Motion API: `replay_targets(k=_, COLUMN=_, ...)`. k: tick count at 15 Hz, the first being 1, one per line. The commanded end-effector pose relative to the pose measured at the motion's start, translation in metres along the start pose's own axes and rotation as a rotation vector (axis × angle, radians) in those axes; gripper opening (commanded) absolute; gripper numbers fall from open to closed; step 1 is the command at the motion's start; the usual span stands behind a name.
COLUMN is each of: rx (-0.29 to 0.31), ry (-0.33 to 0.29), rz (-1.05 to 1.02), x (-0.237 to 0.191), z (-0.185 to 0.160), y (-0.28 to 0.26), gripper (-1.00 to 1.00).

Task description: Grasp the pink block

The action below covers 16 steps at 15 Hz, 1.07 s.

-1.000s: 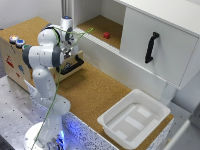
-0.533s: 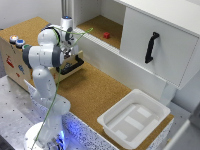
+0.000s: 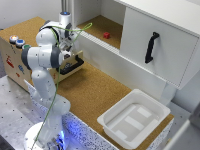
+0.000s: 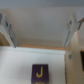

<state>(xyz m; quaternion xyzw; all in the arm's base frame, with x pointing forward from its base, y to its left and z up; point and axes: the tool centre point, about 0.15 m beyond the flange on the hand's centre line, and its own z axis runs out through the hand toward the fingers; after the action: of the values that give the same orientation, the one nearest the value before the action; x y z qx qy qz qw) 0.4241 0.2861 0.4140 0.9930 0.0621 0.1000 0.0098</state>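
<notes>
- The pink block (image 3: pixel 106 35) lies on the cork floor of the open cabinet compartment (image 3: pixel 97 25), toward the front edge, resting alone with nothing touching it.
- The gripper (image 3: pixel 71 49) hangs at the end of the white arm (image 3: pixel 42 55), toward the exterior view's left of the block and well apart from it, with the compartment's low front edge between them.
- In the exterior view the gripper sits above a black drawer handle that juts from the wooden box (image 3: pixel 15 60) carrying the round buttons (image 3: pixel 16 41).
- In the wrist view, the two fingers (image 4: pixel 7 31) stand spread wide with nothing between them; the pincer is open and empty.
- The wrist view also shows a dark tile with a yellow letter J (image 4: pixel 40 73) on a pale surface; the block does not appear there.
- A white plastic tub (image 3: pixel 134 119) sits on the cork tabletop toward the exterior view's right, far from both gripper and block.
</notes>
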Motion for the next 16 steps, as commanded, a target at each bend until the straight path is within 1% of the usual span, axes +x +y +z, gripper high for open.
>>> replay_targets(k=1, rx=-0.143, ry=-0.011, rz=0.026, x=0.042, z=-0.053, y=0.015, gripper=1.0)
replay_targets(k=3, rx=-0.199, ry=-0.001, rz=0.021, x=0.054, z=-0.062, y=0.025, gripper=1.0)
replay_targets(k=5, rx=-0.251, ry=-0.034, rz=0.012, x=0.068, z=-0.061, y=0.039, gripper=1.0)
replay_targets(k=6, rx=-0.263, ry=-0.027, rz=0.027, x=0.075, z=-0.062, y=0.048, gripper=1.0)
replay_targets(k=7, rx=-0.255, ry=-0.007, rz=0.042, x=0.082, z=-0.064, y=0.06, gripper=1.0)
replay_targets(k=8, rx=-0.232, ry=0.033, rz=0.038, x=0.09, z=-0.066, y=0.07, gripper=1.0)
replay_targets(k=10, rx=-0.203, ry=0.082, rz=0.015, x=0.107, z=-0.068, y=0.083, gripper=1.0)
replay_targets(k=13, rx=-0.151, ry=0.143, rz=-0.042, x=0.139, z=-0.06, y=0.096, gripper=1.0)
replay_targets(k=15, rx=-0.111, ry=0.196, rz=-0.042, x=0.156, z=-0.054, y=0.111, gripper=1.0)
replay_targets(k=16, rx=-0.101, ry=0.225, rz=-0.053, x=0.161, z=-0.053, y=0.117, gripper=1.0)
